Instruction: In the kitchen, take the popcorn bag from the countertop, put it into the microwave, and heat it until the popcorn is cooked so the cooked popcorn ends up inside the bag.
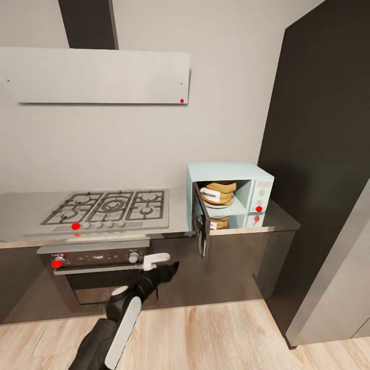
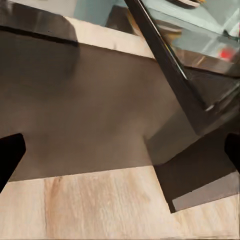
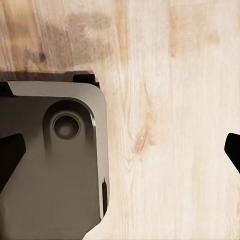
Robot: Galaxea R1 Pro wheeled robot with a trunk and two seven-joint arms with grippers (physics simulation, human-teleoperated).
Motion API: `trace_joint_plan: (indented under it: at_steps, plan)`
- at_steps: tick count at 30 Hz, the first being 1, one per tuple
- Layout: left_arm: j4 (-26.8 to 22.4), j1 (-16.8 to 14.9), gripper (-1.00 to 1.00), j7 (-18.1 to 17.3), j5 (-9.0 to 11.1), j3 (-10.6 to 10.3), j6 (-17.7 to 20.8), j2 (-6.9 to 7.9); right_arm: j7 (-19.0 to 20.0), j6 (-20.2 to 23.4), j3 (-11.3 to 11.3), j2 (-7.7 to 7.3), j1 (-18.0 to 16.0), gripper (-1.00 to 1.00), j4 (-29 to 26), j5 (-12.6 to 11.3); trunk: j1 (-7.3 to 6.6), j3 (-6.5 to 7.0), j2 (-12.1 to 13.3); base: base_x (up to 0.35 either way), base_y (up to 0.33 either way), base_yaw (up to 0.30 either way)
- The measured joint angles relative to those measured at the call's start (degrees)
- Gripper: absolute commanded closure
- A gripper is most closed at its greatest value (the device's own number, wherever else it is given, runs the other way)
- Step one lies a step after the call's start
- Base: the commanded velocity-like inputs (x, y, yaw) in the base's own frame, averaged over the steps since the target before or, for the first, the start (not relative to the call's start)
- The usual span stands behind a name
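Note:
The pale mint-blue microwave stands on the glossy grey countertop, right of the hob. Its dark glass door is swung open towards me. The tan popcorn bag with its white label sits inside the cavity and is mirrored in the countertop below. My left gripper hangs open in front of the lower cabinets, below and left of the door; in the left wrist view its black fingertips stand far apart under the door edge. My right gripper is open over the floor.
A steel gas hob lies left of the microwave, with the built-in oven beneath and a flat grey range hood above. A tall dark cabinet rises at the right. Light wood floor stretches before the cabinets. My base is under the right gripper.

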Motion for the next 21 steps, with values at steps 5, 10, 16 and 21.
trace_joint_plan:
  at_steps: [5, 10, 16, 21]
  plan:
    - [-2.32, -0.42, -1.0, 8.5, -5.52, -3.89, -1.73, -0.04, 0.0, -0.16, 0.02, -0.01, 0.0, -1.0, 0.0, -0.02, 0.0, 0.0, 0.0, 0.0, 0.0, 0.0]
    - [-2.4, -0.44, -1.0, 10.92, -6.7, -8.02, -1.73, -0.11, 0.0, -0.31, -0.02, 0.04, 0.0, -1.0, 0.0, -0.02, 0.0, 0.0, 0.0, 0.046, 0.0, 0.0]
    - [-2.31, -0.44, -1.0, 10.53, -6.82, -9.15, -2.1, -0.03, 0.0, -0.39, 0.0, 0.03, 0.0, -1.0, 0.0, -0.02, -0.03, 0.0, -0.01, 0.305, 0.0, 0.0]
    - [-2.31, -0.44, -1.0, 10.53, -6.89, -9.16, -2.23, -0.03, 0.01, -0.34, 0.02, 0.02, 0.0, -1.0, 0.0, 0.18, -0.03, 0.0, -0.01, 0.32, 0.0, 0.0]
